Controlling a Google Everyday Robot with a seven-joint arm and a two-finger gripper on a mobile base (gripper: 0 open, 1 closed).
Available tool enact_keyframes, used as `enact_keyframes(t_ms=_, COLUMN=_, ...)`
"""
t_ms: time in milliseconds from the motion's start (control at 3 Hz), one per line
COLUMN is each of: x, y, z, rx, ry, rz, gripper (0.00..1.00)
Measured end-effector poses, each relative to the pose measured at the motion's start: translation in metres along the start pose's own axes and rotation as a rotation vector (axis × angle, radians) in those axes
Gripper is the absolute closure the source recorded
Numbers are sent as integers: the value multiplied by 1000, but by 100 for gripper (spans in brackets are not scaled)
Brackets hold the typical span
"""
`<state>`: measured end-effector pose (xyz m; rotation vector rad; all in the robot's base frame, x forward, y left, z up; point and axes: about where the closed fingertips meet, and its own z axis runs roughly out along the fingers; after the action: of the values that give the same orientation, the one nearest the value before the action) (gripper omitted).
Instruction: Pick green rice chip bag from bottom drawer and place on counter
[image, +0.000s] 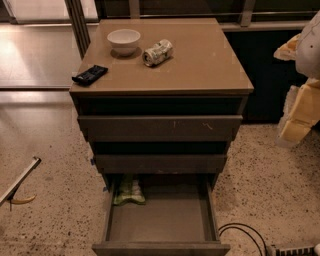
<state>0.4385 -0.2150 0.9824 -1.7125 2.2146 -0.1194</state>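
The green rice chip bag (129, 191) lies crinkled in the back left corner of the bottom drawer (160, 247), which is pulled out wide. The two upper drawers are slightly ajar. The tan counter (200, 60) tops the cabinet. My gripper (297, 122) hangs at the right edge of the view, beside the cabinet and higher than the counter top. It is well right of and above the bag and touches nothing I can see.
On the counter stand a white bowl (124, 41), a crushed silver-green can (157, 52) and a flat black packet (89, 74) at the left edge. A black cable (245, 231) lies on the speckled floor right of the drawer. A thin metal bar (19, 181) shows at the lower left.
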Motion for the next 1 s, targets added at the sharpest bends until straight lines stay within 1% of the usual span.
enact_keyframes(t_ms=333, x=0, y=0, z=0, rx=0, ry=0, rz=0, gripper=0)
enact_keyframes(t_ms=667, x=0, y=0, z=13, rx=24, ry=-49, rz=39, gripper=0)
enact_keyframes(t_ms=1000, x=-9, y=16, z=61, rx=8, ry=-148, rz=104, gripper=0)
